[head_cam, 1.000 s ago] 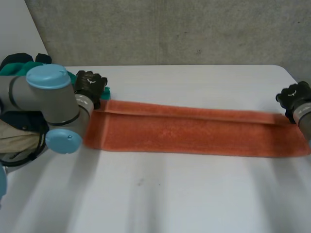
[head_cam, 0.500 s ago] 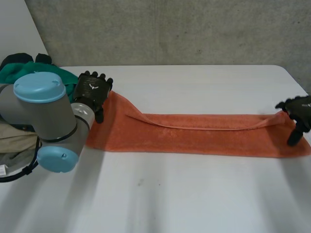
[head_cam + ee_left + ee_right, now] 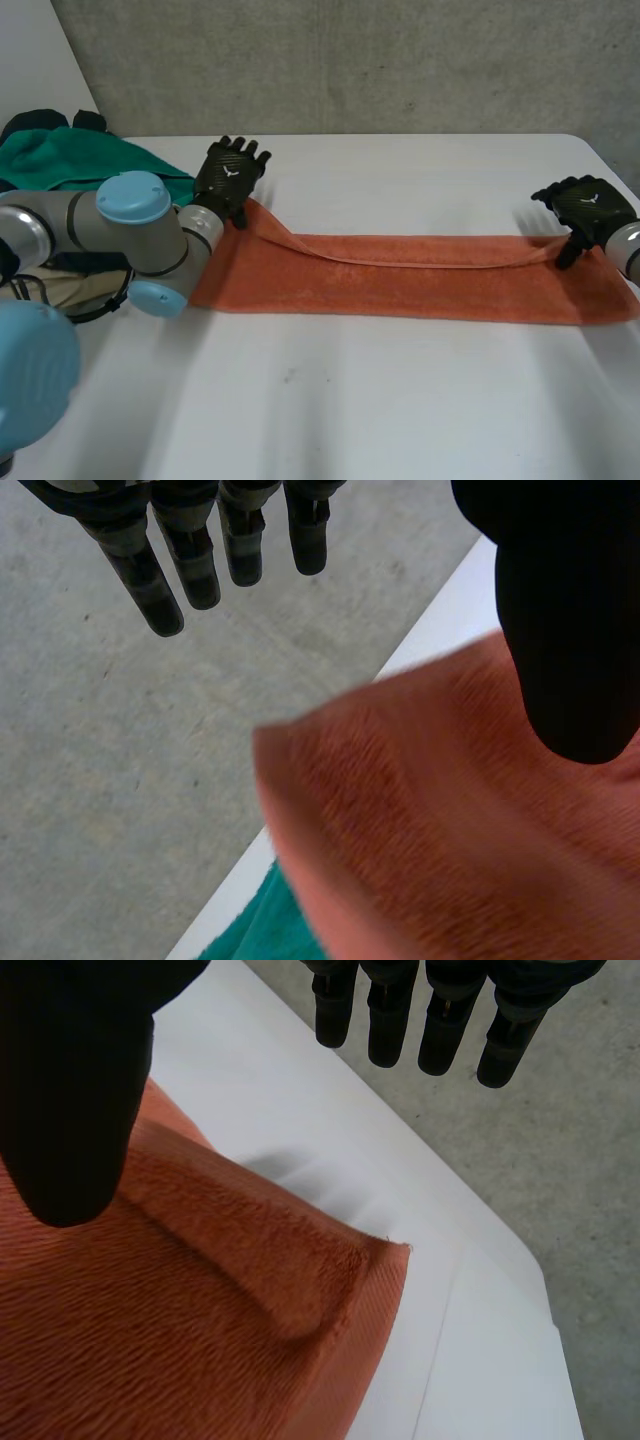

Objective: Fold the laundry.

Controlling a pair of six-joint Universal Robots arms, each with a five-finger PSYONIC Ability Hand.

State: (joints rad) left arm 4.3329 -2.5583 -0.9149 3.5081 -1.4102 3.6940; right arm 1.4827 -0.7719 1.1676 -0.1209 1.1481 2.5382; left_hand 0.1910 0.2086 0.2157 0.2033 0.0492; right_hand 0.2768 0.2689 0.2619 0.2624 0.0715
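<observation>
A long orange towel (image 3: 420, 285) lies folded lengthwise across the white table (image 3: 400, 410). Its far edge sags in the middle and rises at both ends. My left hand (image 3: 232, 178) hovers open over the towel's far left corner, fingers spread. In the left wrist view the left hand (image 3: 565, 610) has straight fingers clear of the towel (image 3: 430, 810), whose corner stands up under the thumb. My right hand (image 3: 585, 205) is open at the far right corner. The right wrist view has that hand (image 3: 70, 1080) above the towel (image 3: 150, 1310), holding nothing.
A green cloth (image 3: 75, 160) is heaped at the table's left end behind my left arm, with a beige cloth (image 3: 40, 285) below it. A grey concrete floor shows beyond the table. The table's right edge lies just past the towel's end.
Both hands have opened and let go of the towel's far corners. The left hand moved right and away from me; the right hand came further into view. The far edge now sags.
</observation>
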